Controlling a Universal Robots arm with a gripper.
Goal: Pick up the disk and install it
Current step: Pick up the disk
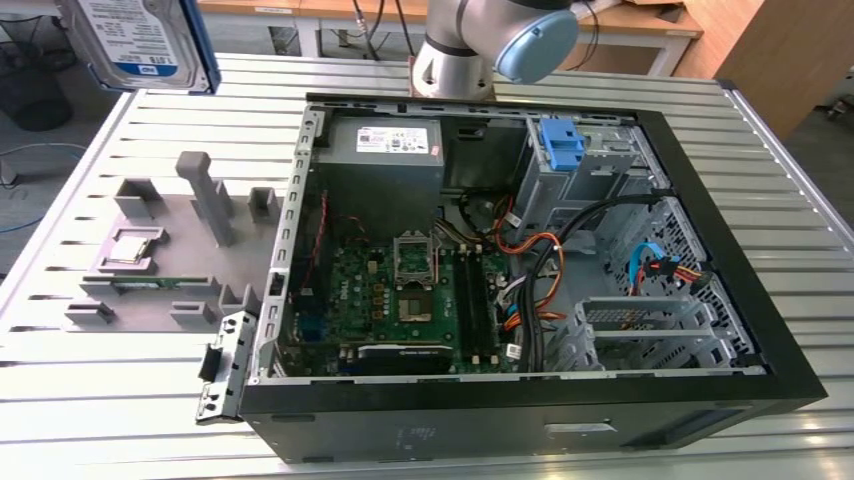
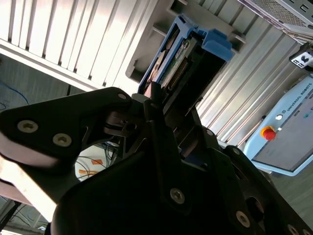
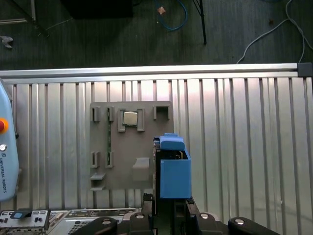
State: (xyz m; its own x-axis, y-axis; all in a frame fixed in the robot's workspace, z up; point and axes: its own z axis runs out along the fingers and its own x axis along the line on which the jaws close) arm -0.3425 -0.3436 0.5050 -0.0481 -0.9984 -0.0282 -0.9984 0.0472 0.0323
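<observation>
- At the exterior view's upper left, the disk (image 1: 140,40) hangs in the air above the worktop (image 1: 80,420), its white-and-blue label facing the camera and its top cut off by the picture edge.
- In the second wrist view, the black jaws are clamped on the disk (image 2: 173,68), one on each flat face, with the blue rail bracket (image 2: 215,44) at its far end.
- In the first wrist view, the disk (image 3: 175,171) is seen end-on, sticking out from between the jaws, over the edge of the grey holder (image 3: 127,161) that lies on the slatted metal worktop (image 3: 234,147).
- A small square chip (image 3: 130,118) sits in a pocket of that holder, well apart from the disk.
- On the exterior view's right, the open computer case (image 1: 534,400) lies flat on the worktop, just beside the grey holder (image 1: 174,250).
- Inside the case are a green circuit board (image 1: 400,290), a grey box with a white sticker (image 1: 384,140), a small upright blue latch (image 1: 563,145), and a metal cage (image 1: 641,320) near loose cables.
- The disk is outside the case, touching nothing but the jaws.
- The arm's base (image 1: 467,45) stands behind the case.
</observation>
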